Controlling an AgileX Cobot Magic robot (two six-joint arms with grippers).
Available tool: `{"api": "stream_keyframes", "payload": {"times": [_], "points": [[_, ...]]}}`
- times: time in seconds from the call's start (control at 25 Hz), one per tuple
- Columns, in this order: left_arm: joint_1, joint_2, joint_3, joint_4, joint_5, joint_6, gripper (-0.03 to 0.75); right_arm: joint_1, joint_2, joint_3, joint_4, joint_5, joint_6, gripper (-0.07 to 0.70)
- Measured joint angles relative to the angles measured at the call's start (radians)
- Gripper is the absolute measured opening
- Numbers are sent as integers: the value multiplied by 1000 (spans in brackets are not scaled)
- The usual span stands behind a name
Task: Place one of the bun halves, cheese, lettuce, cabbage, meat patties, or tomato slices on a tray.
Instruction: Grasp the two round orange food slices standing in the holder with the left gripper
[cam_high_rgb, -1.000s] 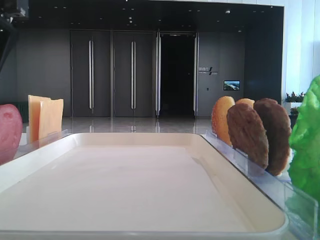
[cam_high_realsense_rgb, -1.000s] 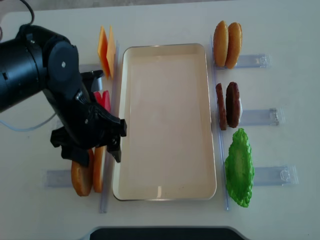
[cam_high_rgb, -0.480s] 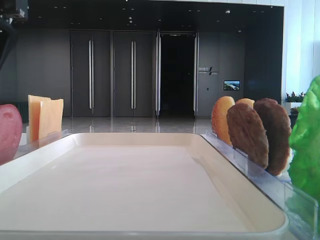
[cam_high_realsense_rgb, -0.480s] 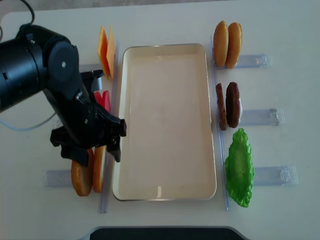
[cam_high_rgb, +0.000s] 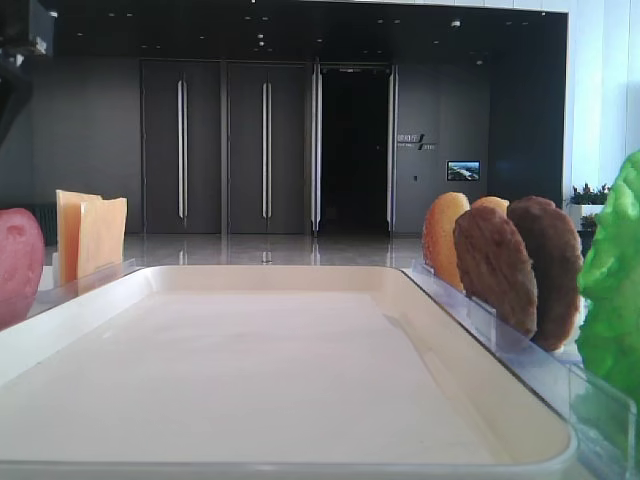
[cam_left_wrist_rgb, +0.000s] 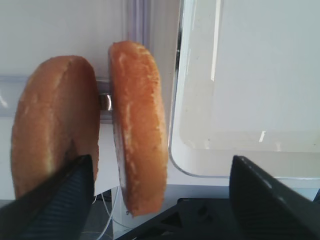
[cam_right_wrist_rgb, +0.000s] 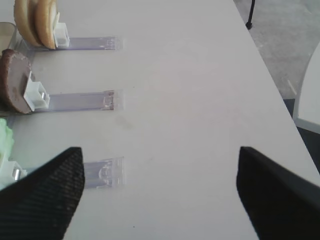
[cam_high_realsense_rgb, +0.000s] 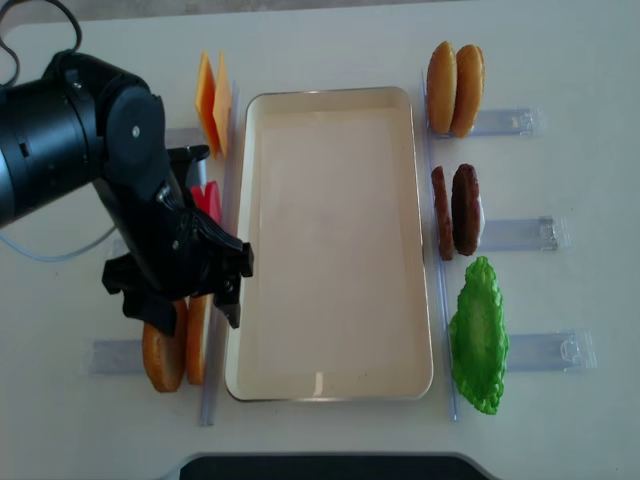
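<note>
Hidden: the left arm (cam_high_realsense_rgb: 90, 170) covers most of the tomato slices (cam_high_realsense_rgb: 207, 199) in the top view; only a red bit shows. From the low front view just one pink-red disc edge (cam_high_rgb: 18, 265) peeks in at the left.
Cut off: lettuce (cam_high_rgb: 612, 290) runs off the right edge in the low view. Right wrist view shows only part of 2 buns, a patty and a sliver of green.
Hard to see: right gripper (cam_right_wrist_rgb: 155, 195) shows only as 2 dark finger tips at the bottom corners, far apart, w/ bare table (cam_right_wrist_rgb: 190, 100) between. Nothing in them.
Left gripper: (cam_left_wrist_rgb: 160, 200) fingers wide apart, 1 finger (cam_left_wrist_rgb: 55, 200) low left, 1 low right. Not clamped on anything.
Bun halves: 2 stand on edge in a clear rack (cam_high_realsense_rgb: 110, 355) left of the tray, near its front corner. The inner bun half (cam_left_wrist_rgb: 140, 125) sits between the left fingers, not pinched. The outer bun half (cam_left_wrist_rgb: 52, 125) is next to the left finger, which covers its lower part; can't tell if they touch.
Tray: (cam_high_realsense_rgb: 335, 385) cream-white, middle of table, nothing on it.
Around: cheese (cam_high_realsense_rgb: 213, 110) stands at the tray's far left. 2 more buns (cam_high_realsense_rgb: 455, 88) far right, meat patties (cam_high_realsense_rgb: 456, 210) below them, then lettuce at the near right. All on edge in clear racks, just beside the tray rim.
In the way: the left arm's dark body hangs over the left racks.
</note>
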Motion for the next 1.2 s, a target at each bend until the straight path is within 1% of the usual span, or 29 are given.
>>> {"api": "stream_keyframes", "payload": {"times": [0.12, 0.2, 0.24, 0.28, 0.64, 0.8, 1.12, 1.2], "points": [[0, 0, 0, 3, 20, 1, 596, 0, 0, 0, 0, 0, 0, 587], [0, 0, 0, 3, 33, 3, 538, 0, 0, 0, 0, 0, 0, 587], [0, 0, 0, 8, 43, 4, 479, 0, 0, 0, 0, 0, 0, 587], [0, 0, 0, 8, 43, 4, 479, 0, 0, 0, 0, 0, 0, 587], [0, 0, 0, 28, 44, 4, 232, 0, 0, 0, 0, 0, 0, 587], [0, 0, 0, 41, 52, 6, 145, 0, 0, 0, 0, 0, 0, 587], [0, 0, 0, 65, 94, 34, 138, 0, 0, 0, 0, 0, 0, 587], [0, 0, 0, 68, 96, 35, 138, 0, 0, 0, 0, 0, 0, 587]]}}
